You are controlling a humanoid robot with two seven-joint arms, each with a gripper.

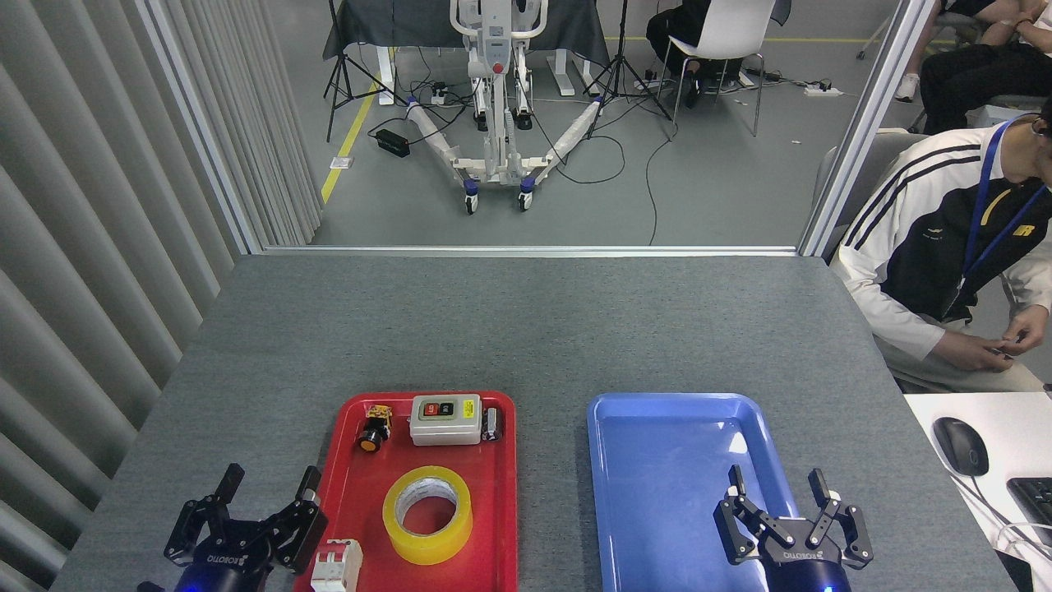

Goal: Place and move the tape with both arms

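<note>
The tape (pixel 427 515) lies flat in the red tray (pixel 341 493), nearer the robot than the grey switch box (pixel 445 419) at the tray's far end. The left gripper (pixel 267 487) hovers just left of the red tray, jaws spread and empty. The right gripper (pixel 777 485) hangs well right of the red tray, above the blue tray (pixel 657 460), jaws spread too. Both trays sit on the grey worktop (pixel 526 321).

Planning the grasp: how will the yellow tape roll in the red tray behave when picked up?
The tape lies flat on the red tray, so it probably won't roll unless tipped on edge. Its glossy surface may be slippery. The rigid-looking ring with a white core should hold its shape.
</note>
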